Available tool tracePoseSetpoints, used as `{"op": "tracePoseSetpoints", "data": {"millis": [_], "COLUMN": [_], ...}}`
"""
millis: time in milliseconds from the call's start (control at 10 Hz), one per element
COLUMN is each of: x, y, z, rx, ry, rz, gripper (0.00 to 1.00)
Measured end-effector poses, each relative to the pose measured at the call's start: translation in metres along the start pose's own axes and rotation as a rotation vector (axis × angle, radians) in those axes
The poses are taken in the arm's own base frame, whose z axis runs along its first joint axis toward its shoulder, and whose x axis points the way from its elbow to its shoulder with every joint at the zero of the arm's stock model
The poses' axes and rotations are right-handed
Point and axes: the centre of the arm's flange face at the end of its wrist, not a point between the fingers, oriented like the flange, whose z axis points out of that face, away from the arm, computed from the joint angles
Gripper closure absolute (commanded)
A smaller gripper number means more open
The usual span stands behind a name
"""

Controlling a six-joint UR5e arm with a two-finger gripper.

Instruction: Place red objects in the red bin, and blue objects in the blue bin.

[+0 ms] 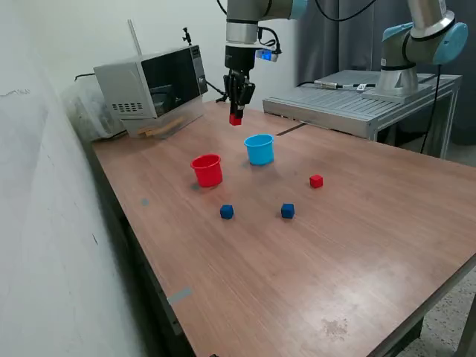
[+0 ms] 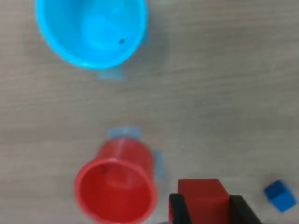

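My gripper (image 1: 236, 113) hangs high above the table, behind the cups, shut on a red cube (image 1: 236, 119); the cube (image 2: 203, 196) shows between the fingers in the wrist view. The red cup (image 1: 207, 169) stands upright and looks empty in the wrist view (image 2: 117, 186). The light blue cup (image 1: 259, 149) stands to its right in the exterior view and also looks empty (image 2: 91, 30). A second red cube (image 1: 316, 181) lies right of the cups. Two dark blue cubes (image 1: 227, 212) (image 1: 288, 211) lie in front of the cups; one shows in the wrist view (image 2: 280, 195).
A microwave (image 1: 152, 88) stands at the table's back on the exterior view's left. A grey metal platform (image 1: 349, 100) with a second arm (image 1: 416, 37) is at the back right. A wall runs along the exterior view's left.
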Motion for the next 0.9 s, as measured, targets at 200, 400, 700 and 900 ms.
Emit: {"op": "tracePoseSetpoints", "data": {"millis": [200, 400, 700, 900], "x": [-0.021, -0.031, -0.041, -0.045], "y": [0.015, 0.032, 0.053, 0.057], "z": [0.003, 0.013, 0.038, 0.066], "rx": [-0.008, -0.015, -0.013, 0.011], "ry": [-0.006, -0.01, -0.012, -0.01], "rz": [0.009, 0.01, 0.002, 0.002], "gripper": [1.0, 1.0, 1.0, 1.0]}}
